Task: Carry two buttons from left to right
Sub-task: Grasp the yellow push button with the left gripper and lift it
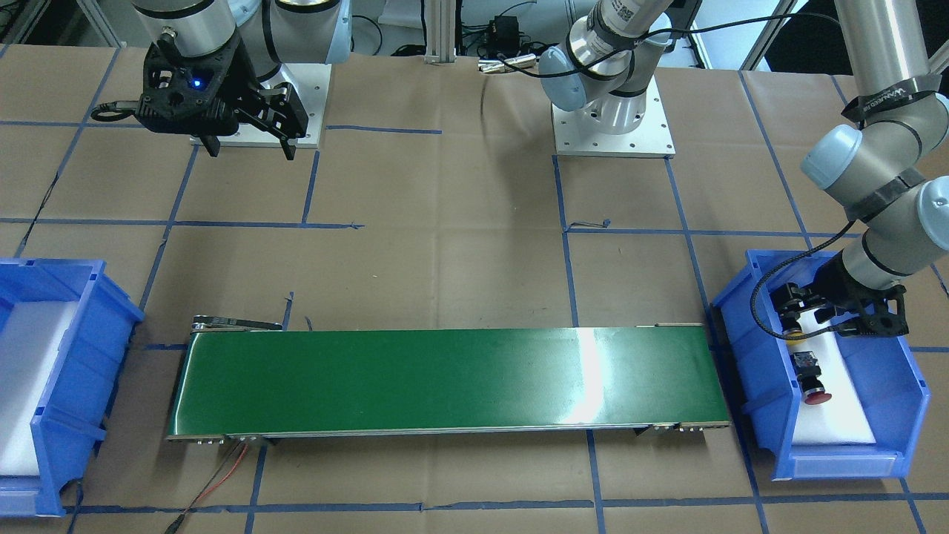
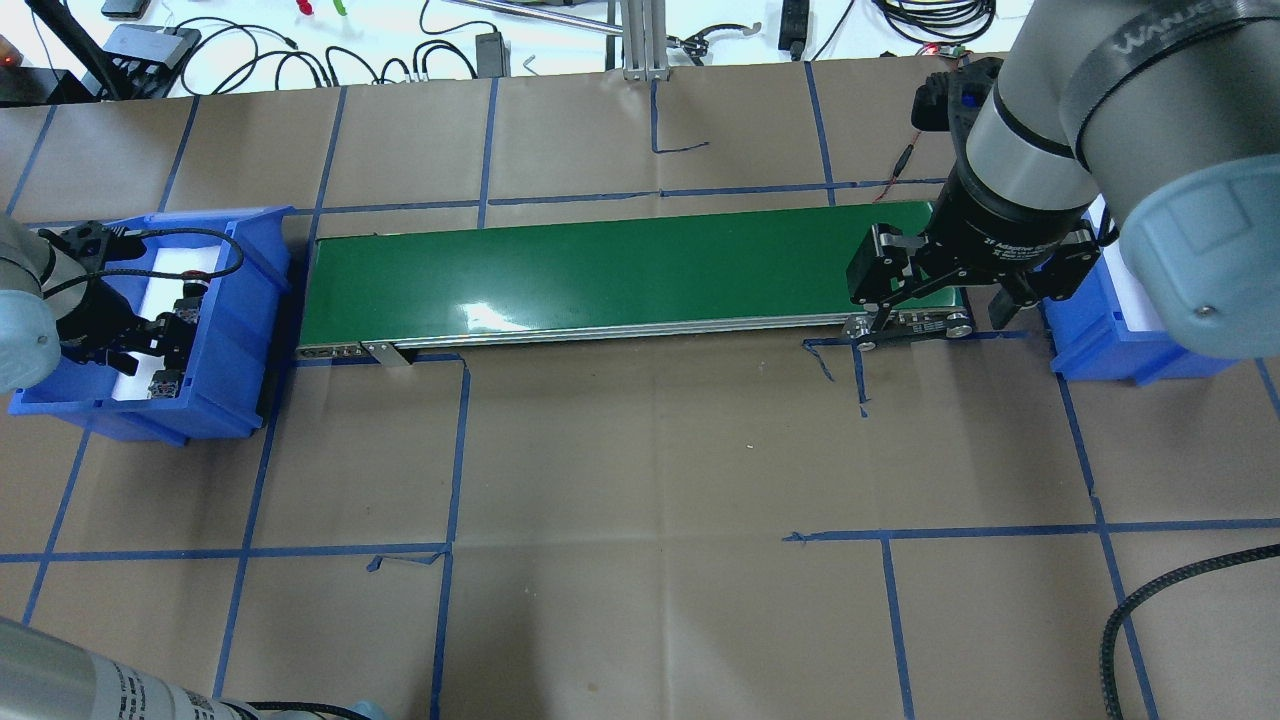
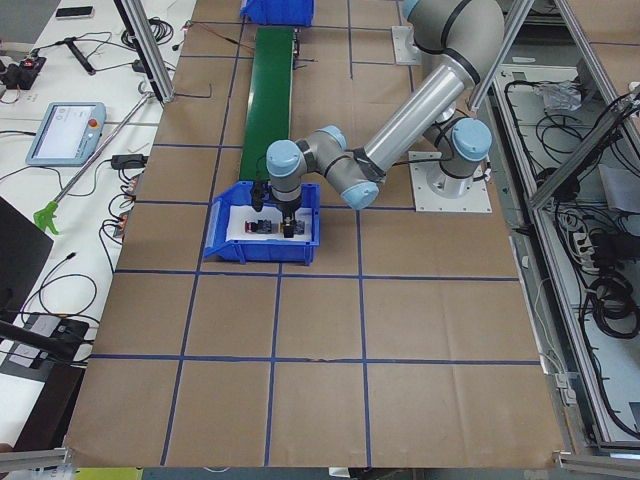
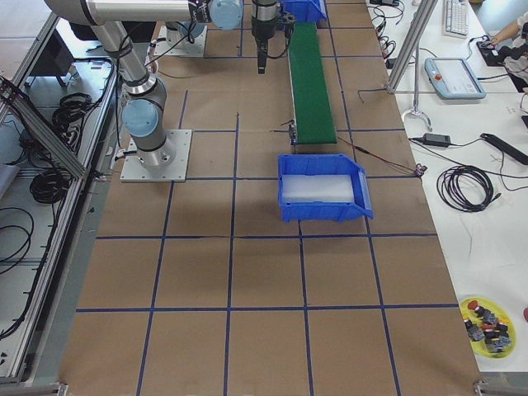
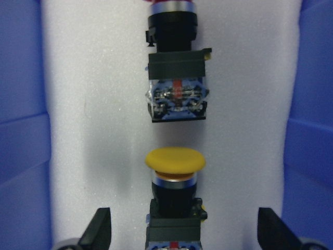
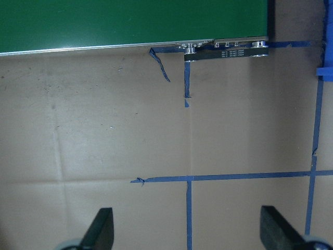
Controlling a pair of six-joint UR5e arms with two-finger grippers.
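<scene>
- The left gripper [image 5: 184, 232] hangs inside the left bin [image 1: 749, 348]. Its fingers [image 5: 100, 229] are spread wide and hold nothing.
- The yellow button [image 5: 174, 169] lies on its side on the white foam liner [image 5: 88, 130], nearly centred between the fingers. Its cap points at the red button [image 5: 176, 78], which lies just ahead in line with it, a small gap between the two.
- The step in hand looks like the pick of the yellow button. To do it well, I would lower the fingers on either side of the black body behind the cap. The rounded cap would likely slip out of a pinch.
- A slight sideways trim first would let both fingers meet the body together, so it does not skid on the foam.
- The fingertips should stay behind the yellow cap, so the red button's switch block is not nudged.
- Edges: the bin's blue walls flank the open fingers on both sides, with some foam showing between. Sideways moves are therefore limited, and the lift should probably go straight up past the rim before any turn.
- Open room: the conveyor belt [image 1: 445, 378] begins just beside this bin and offers a long flat run toward the right bin [image 1: 111, 319].
- The right gripper [image 6: 188, 229] hovers over the tabletop [image 2: 650, 450] by the belt's far end, fingers apart and holding nothing. It is well apart from the left arm.
</scene>
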